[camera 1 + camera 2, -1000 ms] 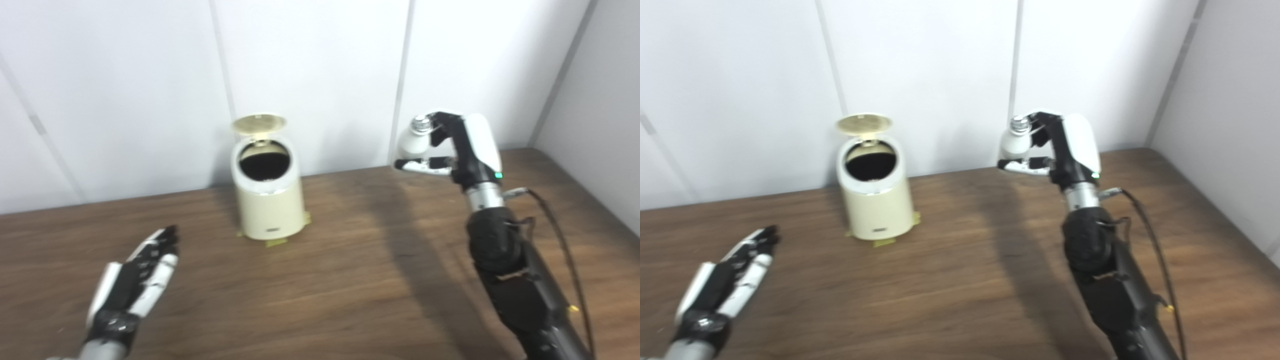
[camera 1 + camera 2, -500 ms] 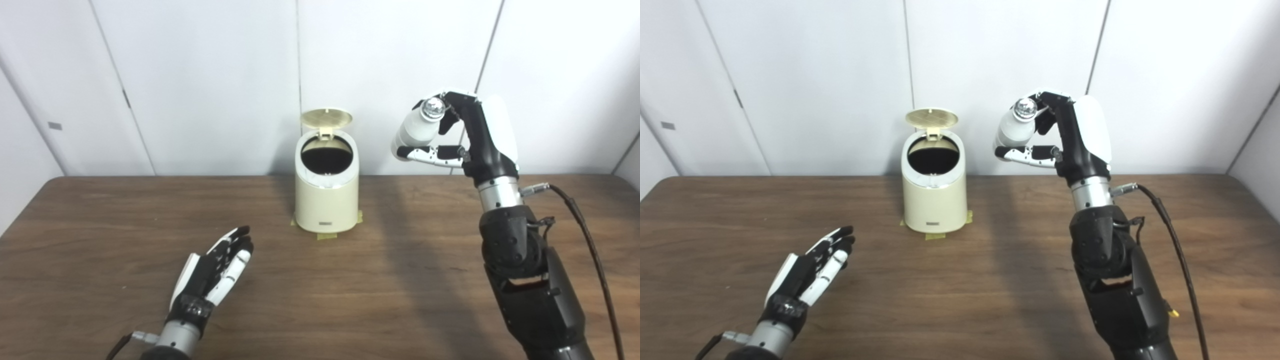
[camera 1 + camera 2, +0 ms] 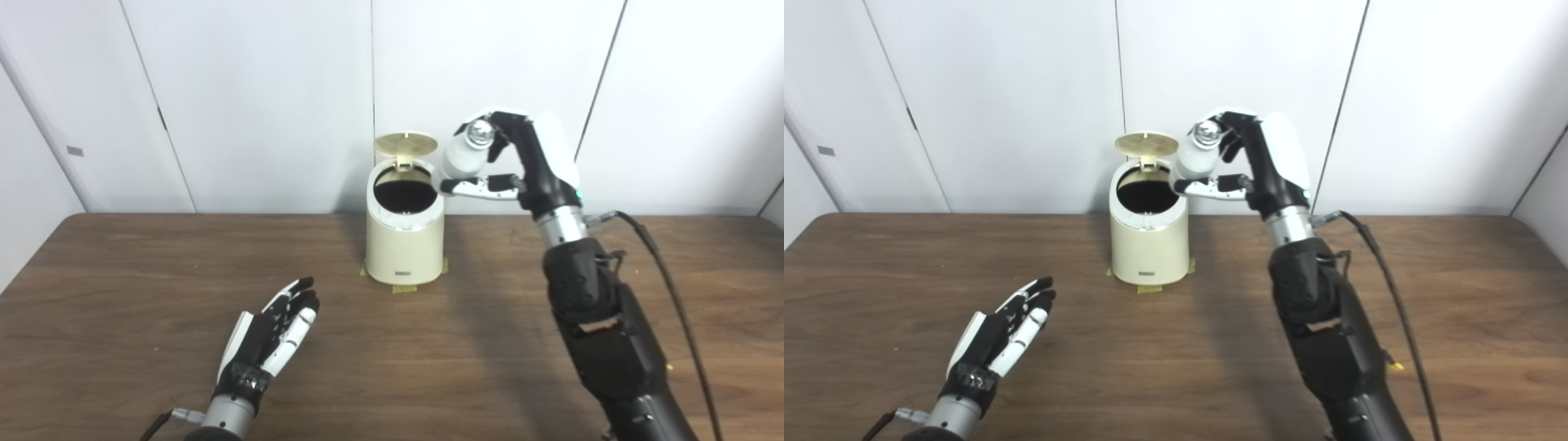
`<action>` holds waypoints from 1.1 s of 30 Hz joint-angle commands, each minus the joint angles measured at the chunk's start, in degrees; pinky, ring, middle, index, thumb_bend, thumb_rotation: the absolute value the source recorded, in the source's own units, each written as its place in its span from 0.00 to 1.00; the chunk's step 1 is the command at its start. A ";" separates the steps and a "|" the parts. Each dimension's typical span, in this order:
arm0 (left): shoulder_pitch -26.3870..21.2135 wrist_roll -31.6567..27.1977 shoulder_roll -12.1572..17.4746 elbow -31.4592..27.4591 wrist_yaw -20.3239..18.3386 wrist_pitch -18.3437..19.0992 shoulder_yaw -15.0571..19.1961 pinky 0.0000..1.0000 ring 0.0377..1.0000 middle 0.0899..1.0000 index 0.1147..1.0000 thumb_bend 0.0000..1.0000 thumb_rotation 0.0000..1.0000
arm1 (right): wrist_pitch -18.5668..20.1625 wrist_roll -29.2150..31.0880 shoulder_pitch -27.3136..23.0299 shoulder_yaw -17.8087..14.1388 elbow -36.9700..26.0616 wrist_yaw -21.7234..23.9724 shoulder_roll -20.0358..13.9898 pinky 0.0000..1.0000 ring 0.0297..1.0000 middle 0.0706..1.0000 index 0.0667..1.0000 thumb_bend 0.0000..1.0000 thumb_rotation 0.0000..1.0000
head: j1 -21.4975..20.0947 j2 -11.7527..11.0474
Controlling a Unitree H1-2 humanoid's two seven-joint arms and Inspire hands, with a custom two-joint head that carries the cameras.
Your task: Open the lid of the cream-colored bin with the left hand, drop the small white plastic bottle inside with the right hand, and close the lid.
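Bottle (image 3: 463,156) sits pinched in right hand (image 3: 520,165) beside open bin (image 3: 404,236); next, centre over mouth and release; left hand (image 3: 272,331) hovers spread.

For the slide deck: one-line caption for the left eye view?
Right hand holds the white bottle beside the open cream bin; left hand hovers open above the table.

Light: bright, even, from overhead.
Shadows: soft dark band on the table (image 3: 122,275) under the right arm (image 3: 588,306); faint one beside the bin (image 3: 404,245).
Glare: small glint on the bottle cap (image 3: 481,130).
Focus: both views sharp, save slight motion blur on the right arm.
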 commanded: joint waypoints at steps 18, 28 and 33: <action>-0.48 -0.18 -0.57 -1.16 0.84 -1.93 0.27 0.85 0.88 0.88 0.90 0.51 0.73 | -5.11 -0.80 -4.85 1.56 6.81 -3.12 4.49 0.37 0.42 0.45 0.45 0.50 0.00 | 0.30 0.24; -0.16 -0.39 -0.46 -1.65 0.67 -1.53 0.43 0.82 0.87 0.86 0.91 0.53 0.73 | -4.51 -1.40 -5.83 0.81 9.96 -7.71 6.38 0.36 0.42 0.46 0.44 0.50 0.00 | 0.03 0.54; 0.01 -0.79 -0.42 -2.08 0.46 -1.37 0.62 0.84 0.88 0.87 0.91 0.53 0.73 | -4.38 -1.43 -6.14 0.42 10.98 -9.60 6.77 0.36 0.41 0.46 0.45 0.50 0.00 | -0.11 0.74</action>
